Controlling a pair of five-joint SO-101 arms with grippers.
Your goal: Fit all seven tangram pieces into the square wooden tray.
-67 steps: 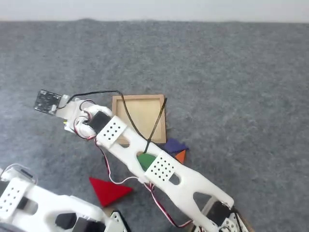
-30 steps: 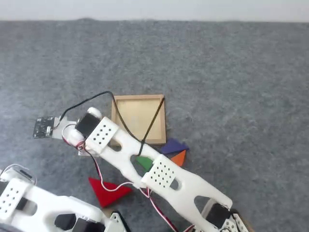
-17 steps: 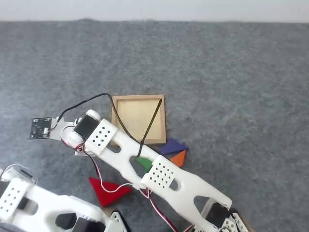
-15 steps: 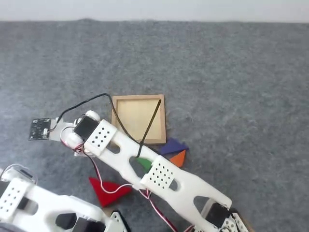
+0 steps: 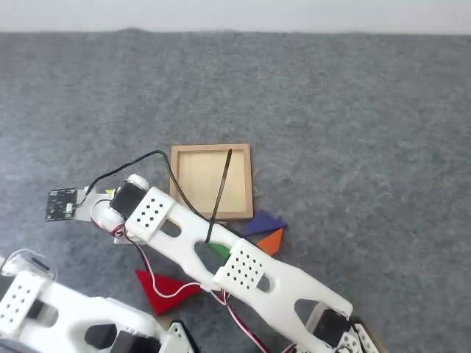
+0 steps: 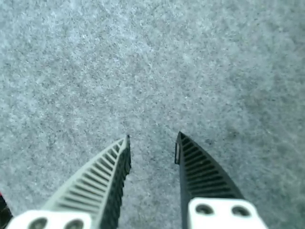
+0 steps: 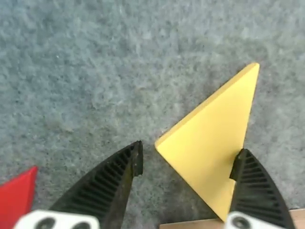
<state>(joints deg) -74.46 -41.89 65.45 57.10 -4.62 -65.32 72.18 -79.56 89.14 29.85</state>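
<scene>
Spanning all views, the grey counter [image 5: 353,110] carried the square wooden tray [image 5: 195,173], its floor bare under a black cable [image 5: 221,187]. High view: the purple piece [image 5: 261,222], orange piece [image 5: 271,240] and green piece [image 5: 218,250] lay just beside the tray's near edge, the red triangle [image 5: 168,289] farther off. Right wrist view: the right jaws stood spread astride a yellow triangle [image 7: 214,143]. Left wrist view: the left jaws stood spread over bare counter.

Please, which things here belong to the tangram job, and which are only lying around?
For the job: wooden tray, yellow triangle, red triangle, green piece, purple piece, orange piece.
Only there: grey carpet, black cable across the tray.
</scene>
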